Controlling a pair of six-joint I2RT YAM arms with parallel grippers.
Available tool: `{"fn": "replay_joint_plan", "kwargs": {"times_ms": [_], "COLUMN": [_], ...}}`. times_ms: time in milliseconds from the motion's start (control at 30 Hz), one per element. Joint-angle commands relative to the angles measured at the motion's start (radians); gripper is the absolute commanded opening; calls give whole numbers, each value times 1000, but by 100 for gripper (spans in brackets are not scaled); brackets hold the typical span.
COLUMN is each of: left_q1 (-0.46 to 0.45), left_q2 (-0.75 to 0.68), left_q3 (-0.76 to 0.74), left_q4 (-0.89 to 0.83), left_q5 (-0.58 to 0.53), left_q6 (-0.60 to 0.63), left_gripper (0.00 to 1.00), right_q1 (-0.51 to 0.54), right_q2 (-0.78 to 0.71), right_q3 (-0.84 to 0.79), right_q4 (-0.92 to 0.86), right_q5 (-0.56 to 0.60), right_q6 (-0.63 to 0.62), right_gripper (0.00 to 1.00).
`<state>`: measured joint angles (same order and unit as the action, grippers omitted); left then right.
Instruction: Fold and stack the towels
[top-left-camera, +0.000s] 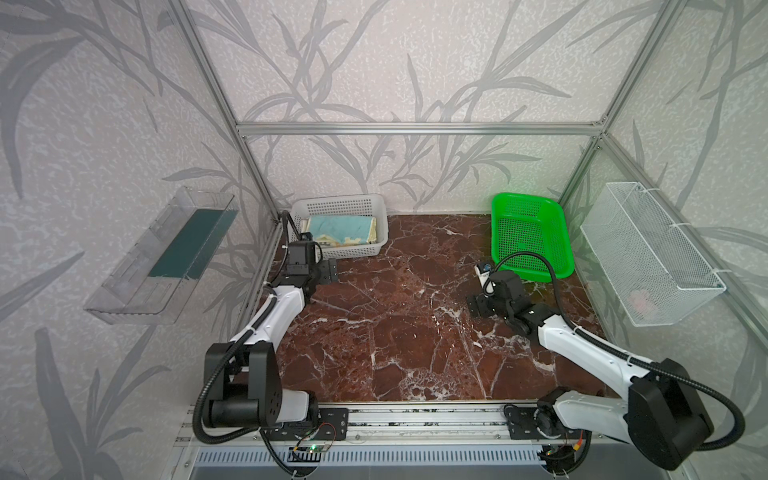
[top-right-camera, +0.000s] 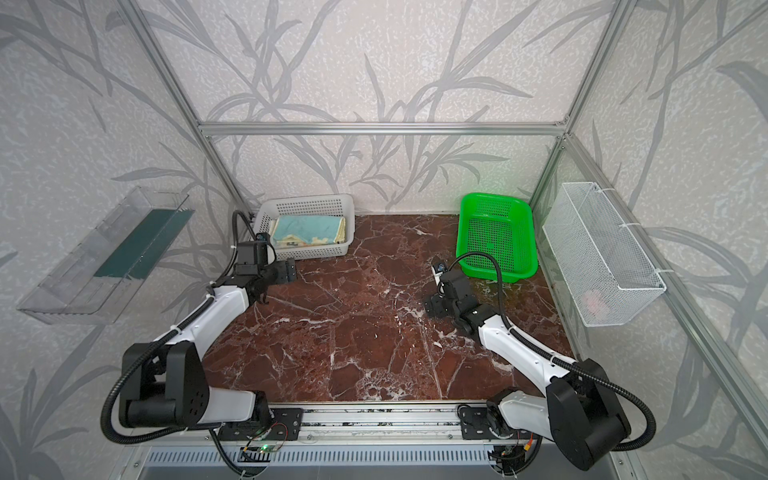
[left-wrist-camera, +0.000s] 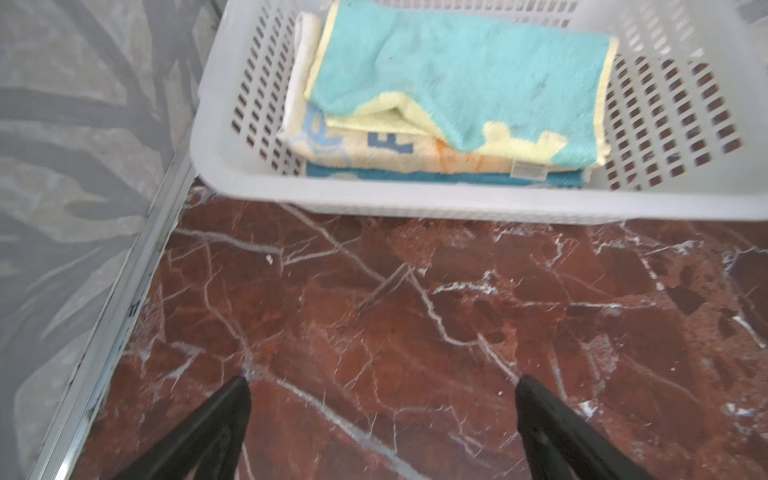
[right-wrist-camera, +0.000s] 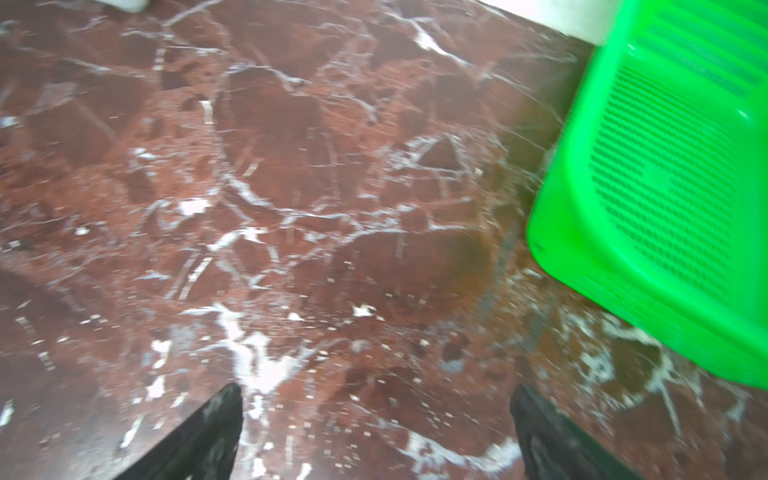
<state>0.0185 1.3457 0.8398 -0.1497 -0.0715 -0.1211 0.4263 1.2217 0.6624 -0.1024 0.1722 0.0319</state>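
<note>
The towels (top-left-camera: 340, 232) (top-right-camera: 309, 230) lie folded in one stack inside the white basket (top-left-camera: 376, 245) (top-right-camera: 348, 237) at the back left. In the left wrist view the teal and pale yellow towel (left-wrist-camera: 457, 79) is on top. Under it is a cream towel with blue lettering (left-wrist-camera: 415, 151), and a blue towel (left-wrist-camera: 415, 178) lies at the bottom. My left gripper (top-left-camera: 322, 277) (top-right-camera: 283, 274) (left-wrist-camera: 382, 386) hovers over the table just in front of the basket, open and empty. My right gripper (top-left-camera: 481, 301) (top-right-camera: 436, 306) (right-wrist-camera: 376, 392) is open and empty over the table, near the green basket.
A green basket (top-left-camera: 496, 232) (top-right-camera: 461, 237) (right-wrist-camera: 561, 232) stands empty at the back right, flat on the table. On the right wall hangs a white wire basket (top-left-camera: 648, 257). A clear tray (top-left-camera: 162, 257) is mounted on the left wall. Metal frame posts edge the marble table (top-left-camera: 395, 324).
</note>
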Motion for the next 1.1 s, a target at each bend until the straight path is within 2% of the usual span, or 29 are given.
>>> {"fn": "replay_joint_plan", "kwargs": {"times_ms": [0, 100, 200, 333, 433, 500, 600, 700, 800, 867, 967, 1033, 1067], "left_q1": [-7, -8, -6, -8, -8, -7, -7, -8, -8, -11, -12, -10, -10], "left_q2": [-103, -147, -150, -142, -131, -108, -64, -14, 7, 27, 35, 93, 147], "left_q3": [-92, -193, -272, -386, -475, -507, -502, -500, -478, -478, -464, -477, -491], "left_q4": [162, 248, 315, 468, 652, 742, 805, 890, 883, 921, 900, 976, 1050], "left_q5": [-73, -96, -112, -125, -125, -108, -90, -66, -63, -53, -59, -88, -93], "left_q6": [-22, -27, -25, -20, -20, -8, 6, 26, 66, 86, 100, 92, 89], "left_gripper": [99, 99, 99, 99, 99, 99, 99, 99, 99, 99, 99, 99, 99], "right_q1": [-102, -161, -200, -242, -264, -267, -273, -304, -307, -307, -307, -306, -307], "right_q2": [-3, 2, 13, 88, 174, 206, 250, 324, 320, 378, 346, 367, 357], "right_q3": [-24, -71, -157, -213, -214, -174, -187, -223, -258, -305, -289, -297, -292], "right_q4": [11, 140, 371, 581, 685, 644, 775, 937, 957, 1144, 1052, 1108, 1073], "right_q5": [-37, -29, -47, -43, -65, -50, -17, -66, -90, -97, -120, -125, -124], "right_q6": [-7, -49, -103, -122, -120, -123, -140, -102, -102, -114, -118, -125, -122], "right_gripper": [99, 100, 99, 99, 99, 100, 100, 99, 99, 99, 99, 99, 99]}}
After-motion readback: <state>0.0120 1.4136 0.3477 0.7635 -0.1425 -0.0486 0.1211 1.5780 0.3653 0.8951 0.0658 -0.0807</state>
